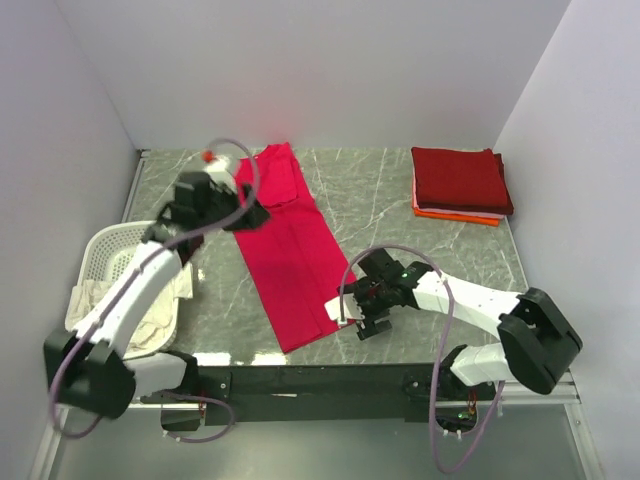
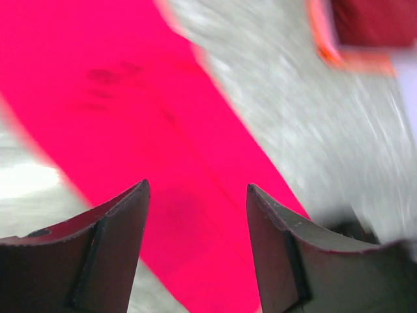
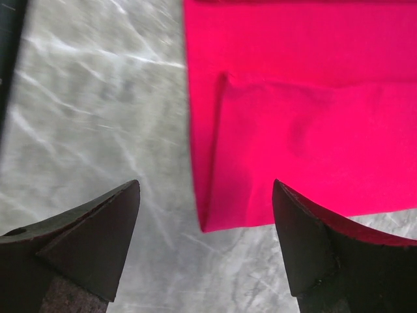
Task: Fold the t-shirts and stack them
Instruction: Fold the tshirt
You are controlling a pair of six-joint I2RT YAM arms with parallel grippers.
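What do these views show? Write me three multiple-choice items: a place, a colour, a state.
1. Where on the table is the folded stack? A near left corner; B far right corner; C centre.
2. The stack's top shirt is: A black; B cream; C dark red.
3. The right gripper is: A open, empty; B shut on cloth; C shut on the stack.
Key: B, it lies at the top right of the top view; C, maroon cloth covers the orange layer; A, its jaws stand apart, gripping nothing, over the red shirt's corner.
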